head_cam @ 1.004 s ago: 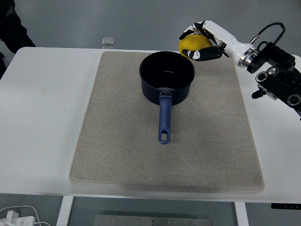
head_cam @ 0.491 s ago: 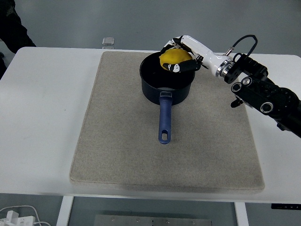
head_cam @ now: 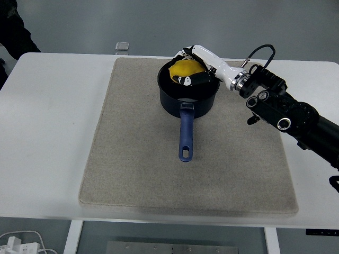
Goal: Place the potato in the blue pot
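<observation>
Worktop (head_cam: 53, 132), white, carries a beige mat (head_cam: 137, 169) that covers most of its centre. On the far half of the mat stands the blue pot (head_cam: 188, 100), upright, with its handle (head_cam: 185, 135) pointing toward the near edge. The right arm (head_cam: 286, 114) enters from the right edge and reaches over the pot's far right rim. The right robot hand (head_cam: 193, 69) is clenched around the potato (head_cam: 183, 71), a yellow rounded item; a dark thumb crosses its near side and white fingers (head_cam: 198, 53) wrap its far side. The potato sits within the pot's opening, at about rim level, and whether it touches the pot's floor cannot be determined. The left arm is not in view. A small clear square item (head_cam: 122, 46) shows just beyond the worktop's far edge, well apart from the pot. A dark sleeve (head_cam: 16, 26) of a person shows at the top left corner. Judged status: the potato is positioned for release but not yet let go. Risks: release from rim height could let the potato bounce or strike the wall and shift the pot on the mat; fingers dragging against the rim on withdrawal could tip or pull the pot; the rounded potato may cling to one finger and be lifted out again. No brands, labels or legible writing are visible on any item.
</observation>
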### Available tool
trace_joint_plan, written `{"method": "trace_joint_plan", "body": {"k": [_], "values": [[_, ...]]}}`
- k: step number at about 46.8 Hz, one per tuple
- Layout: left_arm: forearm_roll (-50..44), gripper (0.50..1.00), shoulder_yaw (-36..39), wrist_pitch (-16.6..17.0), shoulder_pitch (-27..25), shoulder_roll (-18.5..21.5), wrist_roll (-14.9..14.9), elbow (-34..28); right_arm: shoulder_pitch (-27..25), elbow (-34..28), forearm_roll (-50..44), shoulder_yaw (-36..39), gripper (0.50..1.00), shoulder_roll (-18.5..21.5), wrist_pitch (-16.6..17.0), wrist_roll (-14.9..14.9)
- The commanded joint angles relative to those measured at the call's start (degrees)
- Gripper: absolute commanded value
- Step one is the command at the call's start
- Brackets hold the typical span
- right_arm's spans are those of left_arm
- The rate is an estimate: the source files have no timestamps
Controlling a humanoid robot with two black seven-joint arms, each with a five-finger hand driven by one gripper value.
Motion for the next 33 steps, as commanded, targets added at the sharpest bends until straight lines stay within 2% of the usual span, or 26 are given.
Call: {"method": "trace_joint_plan", "body": {"k": [1,5,7,13,16,21,25,33], "values": [[-0.06,0.999,0.00,0.00,0.04,0.00,0.00,0.00,-0.34,-0.72,0.03,0.09,0.500,0.77,-0.31,0.10],[-0.06,0.999,0.00,0.00,0.04,0.00,0.00,0.00,-0.61,-0.81,0.03,0.09,0.500,0.95,-0.40,0.10],[0.03,0.999,0.00,0.00,0.04,0.00,0.00,0.00,-0.78,-0.81,0.03,0.17,0.580,0.95,-0.49,0.10],[-0.06,0.999,0.00,0.00,0.04,0.00,0.00,0.00,-0.96,-0.81,0.11,0.17,0.699,1.04,-0.75,0.10],[-0.06,0.999,0.00,0.00,0.04,0.00,0.00,0.00,-1.22,-0.81,0.11,0.26,0.794,1.04,-0.75,0.10],[-0.06,0.999,0.00,0.08,0.04,0.00,0.00,0.00,-1.49,-0.81,0.20,0.52,0.829,1.04,-0.75,0.10],[-0.06,0.999,0.00,0.00,0.13,0.00,0.00,0.00,-2.01,-0.81,0.20,0.79,0.878,1.04,-0.84,0.10],[0.03,0.999,0.00,0.00,0.13,0.00,0.00,-0.09,-2.19,-0.81,0.20,0.96,0.911,1.04,-0.75,0.10]]}}
